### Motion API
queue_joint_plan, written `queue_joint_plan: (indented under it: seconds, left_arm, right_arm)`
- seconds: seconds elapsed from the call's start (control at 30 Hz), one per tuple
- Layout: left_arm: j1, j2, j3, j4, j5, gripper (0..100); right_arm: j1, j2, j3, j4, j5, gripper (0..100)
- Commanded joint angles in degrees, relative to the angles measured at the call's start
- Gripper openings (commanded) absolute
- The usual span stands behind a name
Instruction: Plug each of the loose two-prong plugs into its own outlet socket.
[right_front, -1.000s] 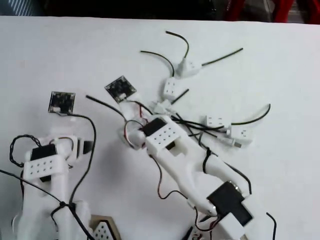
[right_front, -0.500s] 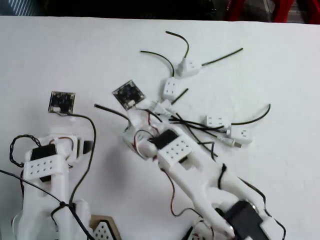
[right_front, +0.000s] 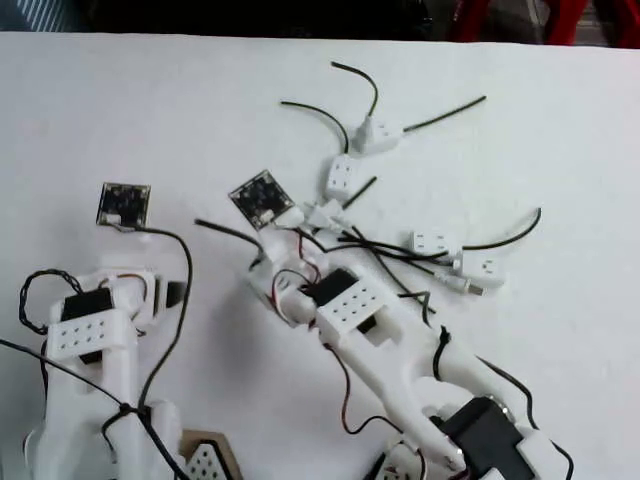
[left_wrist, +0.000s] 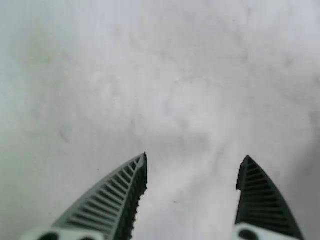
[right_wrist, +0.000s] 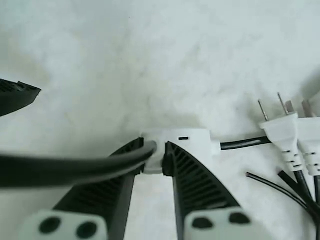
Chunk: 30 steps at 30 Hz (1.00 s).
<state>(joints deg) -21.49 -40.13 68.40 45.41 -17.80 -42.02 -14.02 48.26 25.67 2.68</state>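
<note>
Right wrist view: dark right gripper (right_wrist: 159, 147) clamped on white corded plug at white plastic socket block (right_wrist: 186, 142), near other white two-prong plugs (right_wrist: 280, 131); left gripper (left_wrist: 192, 167) spread apart, empty.

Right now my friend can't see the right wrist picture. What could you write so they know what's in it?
The right gripper is shut on a white corded plug, at a white outlet block that has a black cord and sits on the white table. Beside it lie white two-prong plugs with bare metal prongs.
</note>
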Motion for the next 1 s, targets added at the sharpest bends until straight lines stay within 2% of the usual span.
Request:
queue_joint_plan:
  seconds: [0.0, 0.23, 0.47, 0.87, 0.97]
  left_arm:
    - [-0.31, -1.63, 0.09, -1.05, 0.26, 29]
    - [-0.31, -1.63, 0.09, -1.05, 0.26, 29]
    - [-0.31, -1.63, 0.09, -1.05, 0.26, 29]
    - [-0.31, -1.63, 0.09, -0.97, 0.26, 29]
    - [-0.31, -1.63, 0.09, -0.97, 0.26, 29]
  right_arm:
    - [0.48, -0.31, -0.35, -0.66, -0.35, 1.7]
    - [0.4, -0.31, 0.79, -1.01, -0.35, 1.7]
    - [0.4, -0.31, 3.16, -6.9, 0.18, 1.6]
    - [-3.03, 1.54, 3.34, -2.51, 0.26, 1.6]
    - [-2.77, 4.26, 2.9, -2.86, 4.4, 1.6]
